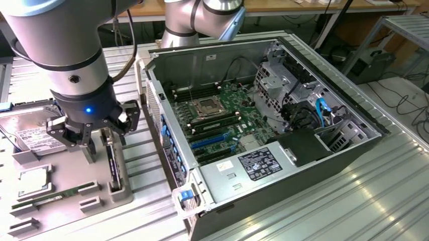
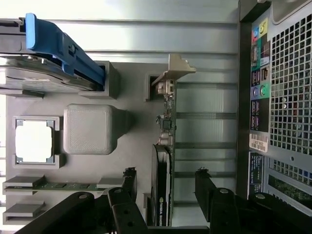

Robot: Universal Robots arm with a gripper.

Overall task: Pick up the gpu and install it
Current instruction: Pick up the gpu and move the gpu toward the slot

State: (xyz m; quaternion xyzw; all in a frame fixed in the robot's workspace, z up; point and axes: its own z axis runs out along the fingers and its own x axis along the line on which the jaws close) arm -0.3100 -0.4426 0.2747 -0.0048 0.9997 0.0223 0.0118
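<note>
Gripper: fingers apart, 1 on each side of the gpu card, not touching it.
Gpu card: standing on its edge in the grey holder.
Computer case: open, beside the holder.

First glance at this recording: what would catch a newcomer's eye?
The open computer case with its green motherboard dominates the exterior view's right. At that view's left, the gripper hangs with fingers open astride the gpu, standing on edge in a grey tray.

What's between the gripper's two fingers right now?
The gpu, standing on edge in its gray holder, sits between the open gripper's fingers with a gap on each side, as the wrist view shows.
</note>
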